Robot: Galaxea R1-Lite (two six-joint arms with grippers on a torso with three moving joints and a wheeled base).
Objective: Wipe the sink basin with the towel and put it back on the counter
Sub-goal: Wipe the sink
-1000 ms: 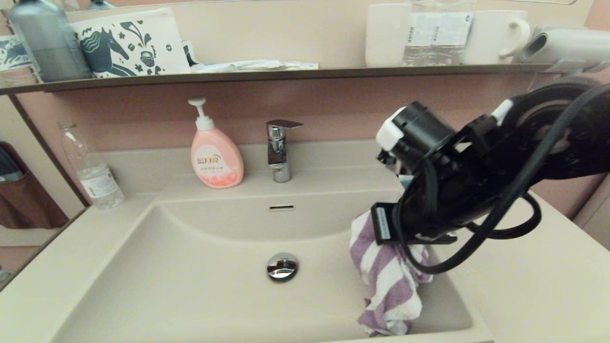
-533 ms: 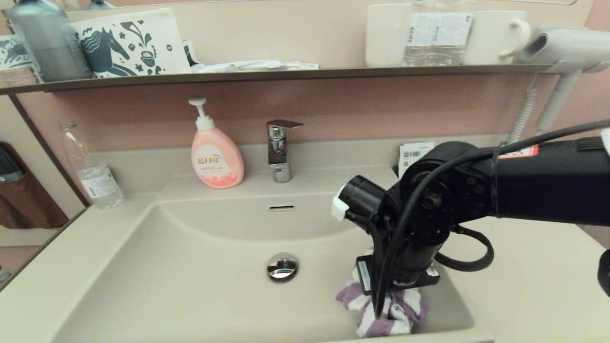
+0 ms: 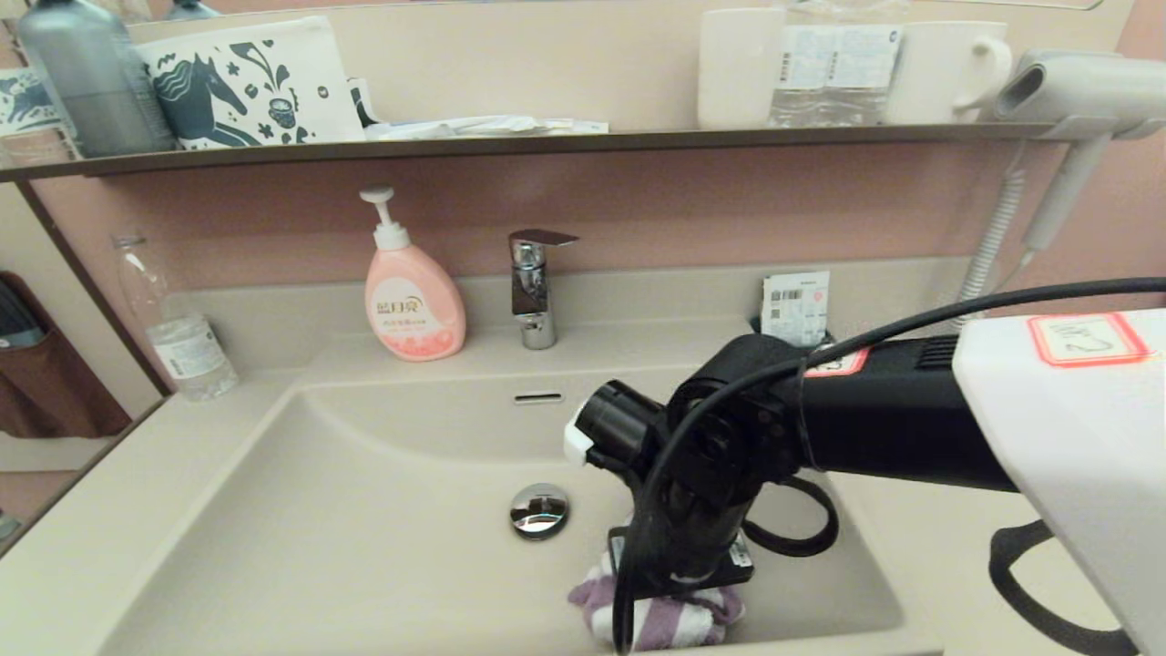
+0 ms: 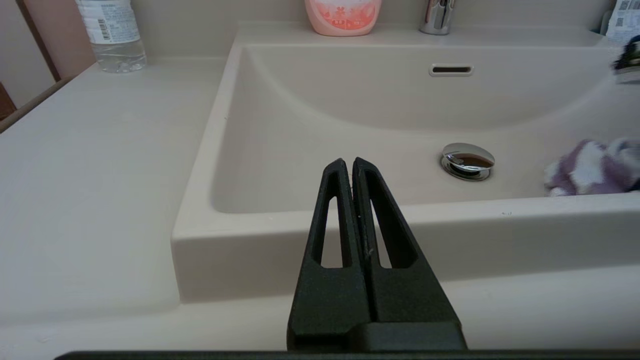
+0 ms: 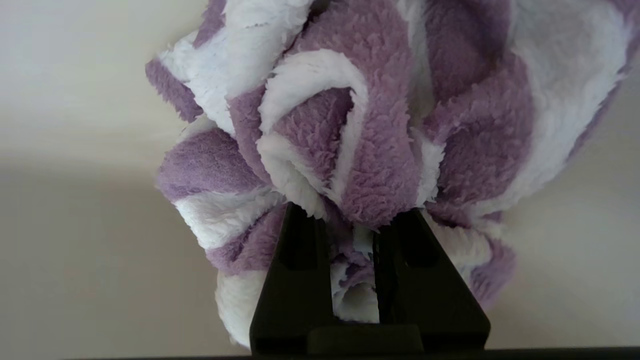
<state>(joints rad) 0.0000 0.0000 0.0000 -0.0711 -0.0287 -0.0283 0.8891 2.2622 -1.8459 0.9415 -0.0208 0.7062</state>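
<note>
A beige bathroom vanity seen from above: the right gripper (image 5: 352, 220), reaching down from a black arm, is clenched on a bunched purple-and-white striped towel (image 3: 651, 615) and presses it onto the floor of the sink basin (image 3: 346, 538), near the front wall and just to the right of the chrome drain plug (image 3: 539, 508). In the right wrist view the cloth bulges out around both black fingers, a wad of pile pinched between them. The left gripper (image 4: 352, 162) is parked low in front of the counter (image 4: 100, 165), fingers pressed together on nothing. A pink soap pump bottle (image 3: 413, 292) and a chrome faucet (image 3: 533, 287) stand on the ledge behind the basin; a clear water bottle (image 3: 178, 333) stands at the far left. Risks, as I judge them — the towel is balled up, so only a small patch likely meets the surface and a sweep could leave much of the basin untouched; a stroke toward the middle could snag the cloth on the raised plug and tug it from the pinch; pressing hard so near the front wall could jam the wrist against the rim
</note>
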